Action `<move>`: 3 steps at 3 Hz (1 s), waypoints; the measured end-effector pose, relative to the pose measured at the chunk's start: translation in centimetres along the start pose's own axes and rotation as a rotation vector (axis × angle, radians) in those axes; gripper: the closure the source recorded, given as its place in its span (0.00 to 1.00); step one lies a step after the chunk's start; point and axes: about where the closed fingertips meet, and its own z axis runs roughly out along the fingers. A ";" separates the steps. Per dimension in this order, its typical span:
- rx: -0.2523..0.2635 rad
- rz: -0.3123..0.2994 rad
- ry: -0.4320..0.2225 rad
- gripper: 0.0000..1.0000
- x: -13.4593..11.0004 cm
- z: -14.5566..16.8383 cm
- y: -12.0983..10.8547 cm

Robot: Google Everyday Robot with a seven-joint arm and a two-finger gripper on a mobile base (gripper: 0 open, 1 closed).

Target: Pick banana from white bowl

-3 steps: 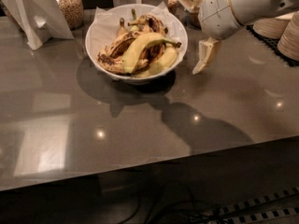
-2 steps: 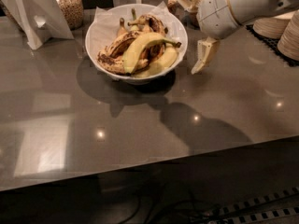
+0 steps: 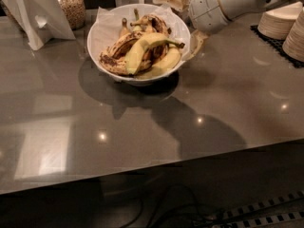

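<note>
The gripper point(image 3: 183, 20), fingers spread wide and empty, hangs at the right rim of the white bowl point(image 3: 95, 38). The banana point(image 3: 142, 49) lies topmost in the bowl, across brown-spotted bananas point(image 3: 114, 56) (about four, tangled). A low grasp could snag one of them or the paper lining point(image 3: 107, 15). One bowl, one glass jar point(image 3: 71, 6) behind it, and two plate stacks point(image 3: 282, 20) to its right.

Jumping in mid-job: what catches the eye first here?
The white bowl heaped with spotted bananas, upper centre of the grey table, with the smooth yellow-green banana lying on top. Next, the gripper on the bulky white arm, at the bowl's right rim.
</note>
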 end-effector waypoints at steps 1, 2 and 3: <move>0.011 -0.094 -0.001 0.39 0.1 1.3 -1.1; 0.007 -0.142 -0.015 0.41 0.1 2.7 -1.4; 0.003 -0.170 -0.036 0.40 -0.2 3.8 -1.6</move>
